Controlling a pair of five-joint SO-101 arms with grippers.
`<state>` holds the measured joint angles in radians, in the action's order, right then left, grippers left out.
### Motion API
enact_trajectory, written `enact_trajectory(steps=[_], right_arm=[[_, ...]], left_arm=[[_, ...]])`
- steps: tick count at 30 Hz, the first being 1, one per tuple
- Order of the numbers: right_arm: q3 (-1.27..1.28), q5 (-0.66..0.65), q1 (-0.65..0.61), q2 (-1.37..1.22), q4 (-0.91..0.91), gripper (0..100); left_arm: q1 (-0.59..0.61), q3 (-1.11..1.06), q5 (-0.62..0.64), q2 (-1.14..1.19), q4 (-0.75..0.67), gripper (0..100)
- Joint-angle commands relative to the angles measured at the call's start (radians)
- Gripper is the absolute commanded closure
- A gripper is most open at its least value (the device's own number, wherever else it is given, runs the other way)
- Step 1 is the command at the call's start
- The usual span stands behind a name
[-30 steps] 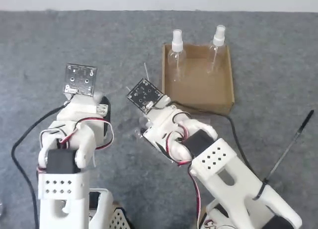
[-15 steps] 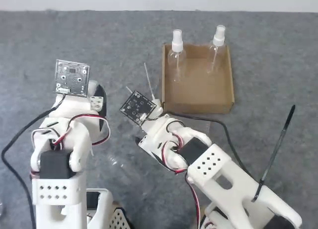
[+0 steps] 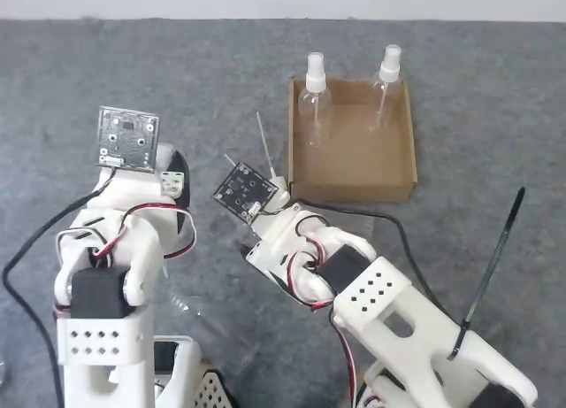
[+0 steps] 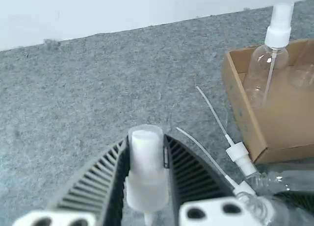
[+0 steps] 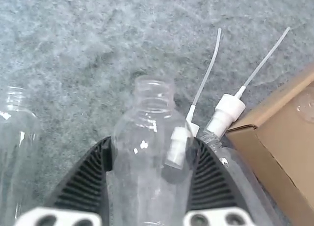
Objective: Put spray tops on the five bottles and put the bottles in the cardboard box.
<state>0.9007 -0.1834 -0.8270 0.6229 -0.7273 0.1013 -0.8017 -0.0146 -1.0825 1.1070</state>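
The left gripper is clamped on a white spray top, held above the counter. The right gripper grips an open clear bottle by its body, to the near left of the cardboard box, where two capped bottles stand. The main risk looks like alignment: the thin dip tube may miss the narrow neck and bend, or the smooth bottle may twist when pressed. Two loose tops lie close by and could get knocked.
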Motion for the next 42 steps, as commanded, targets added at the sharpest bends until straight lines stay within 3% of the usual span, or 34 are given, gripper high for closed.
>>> enact_trajectory(steps=[1,6,10,16,22,34,42], right_arm=[[-0.009,0.014,-0.019,0.044,0.019,99.1],[-0.008,0.029,-0.021,0.044,0.019,99.1],[-0.008,0.124,-0.021,0.044,0.024,99.2],[0.028,0.126,-0.019,0.044,0.111,99.2],[0.109,0.124,-0.036,0.044,0.263,99.2],[0.183,0.124,-0.076,0.186,0.297,99.2],[0.189,0.124,-0.073,0.209,0.292,99.2]], left_arm=[[-0.003,0.087,0.107,-0.025,-0.02,99],[0.0,0.182,0.16,-0.025,-0.051,99],[-0.002,0.275,0.232,-0.025,-0.074,99],[-0.006,0.292,0.356,-0.018,-0.199,99],[-0.005,0.283,0.359,-0.014,-0.281,99],[-0.008,0.194,0.361,-0.021,-0.279,99],[-0.155,0.16,0.361,-0.018,-0.227,99]])
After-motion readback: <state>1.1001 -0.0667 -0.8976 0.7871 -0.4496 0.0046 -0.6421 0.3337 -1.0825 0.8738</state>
